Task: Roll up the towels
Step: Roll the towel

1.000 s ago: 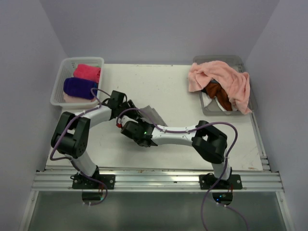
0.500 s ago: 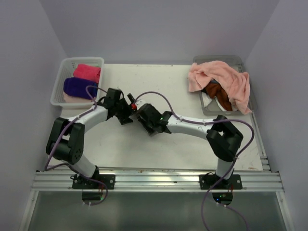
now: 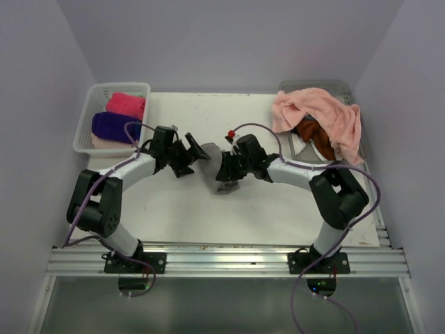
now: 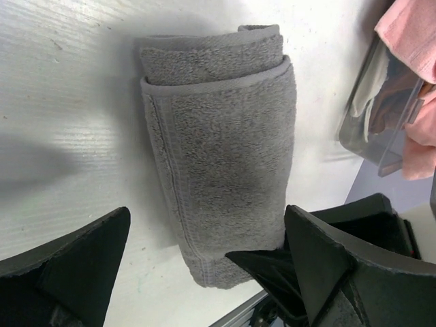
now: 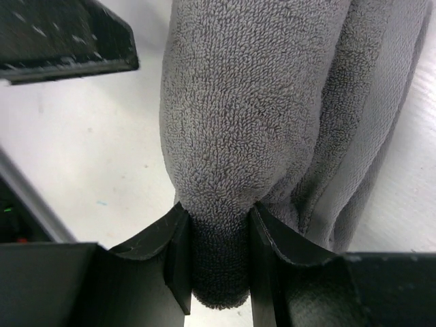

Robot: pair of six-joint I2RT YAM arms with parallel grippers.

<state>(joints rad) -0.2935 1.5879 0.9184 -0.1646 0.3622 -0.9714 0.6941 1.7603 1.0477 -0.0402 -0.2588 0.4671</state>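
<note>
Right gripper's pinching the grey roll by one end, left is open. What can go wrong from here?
1. The right gripper grips only one end of the grey towel; if lifted, the free end may sag and the roll unwind.
2. The left gripper stands open right beside the roll; carrying it toward the left basket could snag it on those fingers.

the grey towel [image 3: 224, 169] at centre frame was plain grey terry with a flat woven border. in the white basket [image 3: 87, 115] at upper left showed a hot pink towel [image 3: 126, 104] and a purple towel [image 3: 113, 127]. at upper right were a salmon pink towel [image 3: 327, 115] and a rust orange towel [image 3: 321, 147]. the table [image 3: 229, 118] was white.
</note>
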